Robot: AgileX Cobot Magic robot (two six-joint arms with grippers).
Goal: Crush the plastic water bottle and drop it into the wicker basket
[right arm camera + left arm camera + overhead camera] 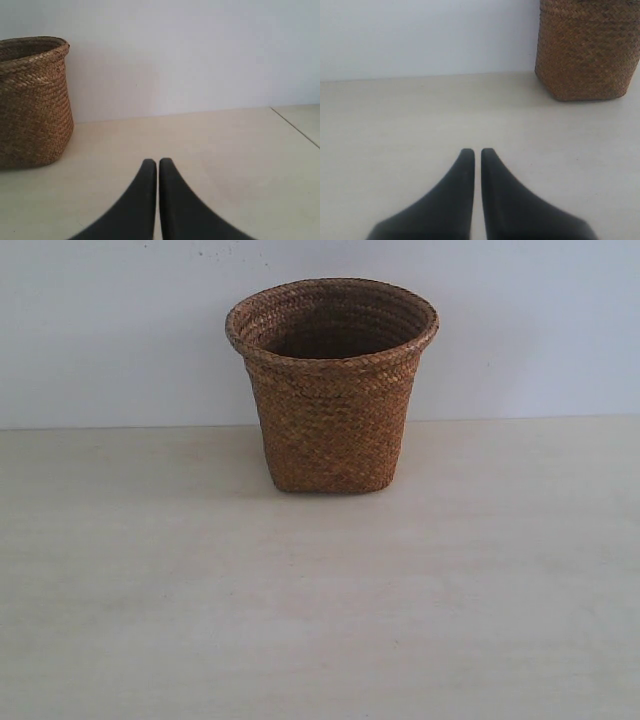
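The brown wicker basket (332,390) stands upright at the back middle of the pale table, close to the wall. The left wrist view catches its lower wall (587,50) off to one side, and the right wrist view shows its rim and side (31,100). The plastic water bottle is out of view in every frame. My left gripper (477,151) is shut with nothing between its black fingers, well above the bare table. The right gripper (158,161) is likewise shut and empty. Neither arm appears in the exterior view.
The table (320,620) runs wide in front of the basket. A white wall (120,330) rises directly behind it. A seam or table edge (296,126) shows at the far side in the right wrist view.
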